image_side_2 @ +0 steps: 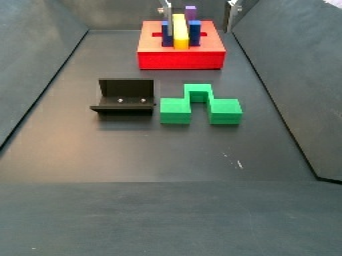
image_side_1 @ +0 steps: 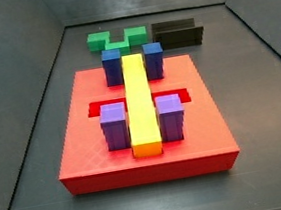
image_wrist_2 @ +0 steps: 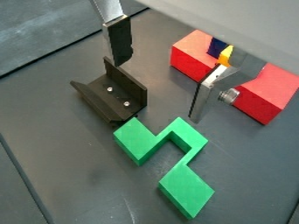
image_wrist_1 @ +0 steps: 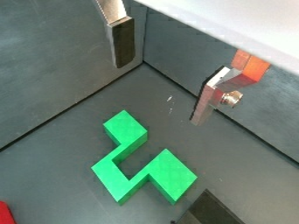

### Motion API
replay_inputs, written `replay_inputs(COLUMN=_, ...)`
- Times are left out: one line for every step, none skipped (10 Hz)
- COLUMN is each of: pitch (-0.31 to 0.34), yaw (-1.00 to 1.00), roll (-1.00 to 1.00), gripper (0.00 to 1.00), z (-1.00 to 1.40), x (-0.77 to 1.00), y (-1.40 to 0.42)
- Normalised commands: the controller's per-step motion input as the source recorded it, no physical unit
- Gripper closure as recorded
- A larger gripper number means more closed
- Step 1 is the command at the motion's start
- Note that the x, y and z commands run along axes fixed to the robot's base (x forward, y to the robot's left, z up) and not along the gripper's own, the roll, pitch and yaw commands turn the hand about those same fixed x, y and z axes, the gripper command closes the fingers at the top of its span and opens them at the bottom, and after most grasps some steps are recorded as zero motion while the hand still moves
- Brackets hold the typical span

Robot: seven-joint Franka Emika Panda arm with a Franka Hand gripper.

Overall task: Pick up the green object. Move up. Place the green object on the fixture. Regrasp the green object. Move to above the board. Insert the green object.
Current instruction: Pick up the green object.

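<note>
Hand hangs w/ fingers apart, empty, above green object, which lies on floor just beside fixture. Prob. light, stiff, slick plastic (grip across a narrow arm).

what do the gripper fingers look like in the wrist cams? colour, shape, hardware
The gripper hangs above the floor over the green object, near the fixture. In both wrist views the fingers are flat silver plates with dark pads. One finger has a round metal stud at its side. No cables or markings show. The arm itself is out of view.
</note>
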Motion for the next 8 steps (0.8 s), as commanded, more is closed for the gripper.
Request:
replay_inputs(pitch=0.006, yaw=0.08, roll=0.04, gripper=0.0, z=-0.04, x=0.04, y=-0.03)
replay_inputs(pitch=0.0, yaw=0.08, roll=0.04, gripper=0.0, z=-0.05, x=0.0, y=-0.01)
replay_inputs(pitch=0.0, yaw=0.12, roll=0.01, gripper=0.0, z=-0.03, x=0.02, y=0.0)
replay_inputs(pitch=0.001, yaw=0.13, roll=0.0, gripper=0.0, z=-0.02, x=0.03, y=0.0)
replay_inputs(pitch=0.007, yaw=0.13, roll=0.0, gripper=0.0, z=-0.01, x=0.07, y=0.0)
replay_inputs(pitch=0.0, yaw=0.14, roll=0.0, gripper=0.0, z=-0.01, x=0.03, y=0.0)
replay_inputs(pitch=0.0, yaw=0.15, roll=0.0, gripper=0.0, z=-0.01, x=0.05, y=0.0)
replay_inputs(pitch=0.0, yaw=0.13, roll=0.0, gripper=0.0, z=0.0, x=0.05, y=0.0)
